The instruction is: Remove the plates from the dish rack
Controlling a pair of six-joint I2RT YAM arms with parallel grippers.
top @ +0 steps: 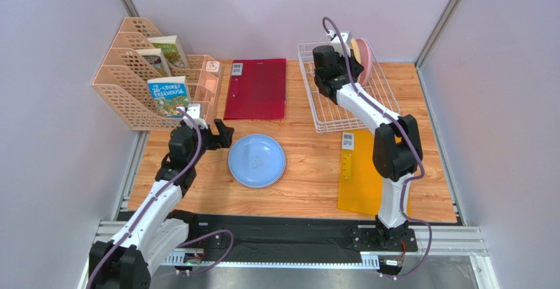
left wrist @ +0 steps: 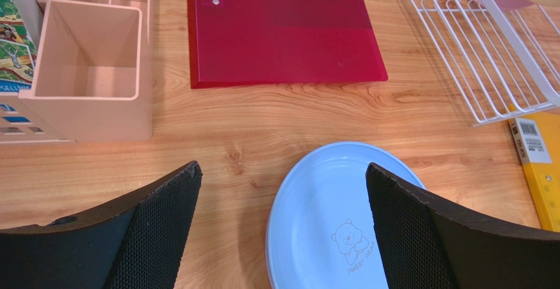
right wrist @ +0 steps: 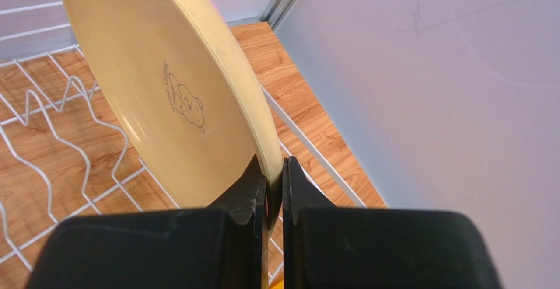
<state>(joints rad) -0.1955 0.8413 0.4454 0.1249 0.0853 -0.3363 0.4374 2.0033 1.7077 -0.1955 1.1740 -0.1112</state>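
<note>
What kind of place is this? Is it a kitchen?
Probably a robot test booth, not a kitchen: plain grey walls box in one wooden table, a left arm and right arm are mounted at its edge, and a dish rack shares it with file holders of books.
</note>
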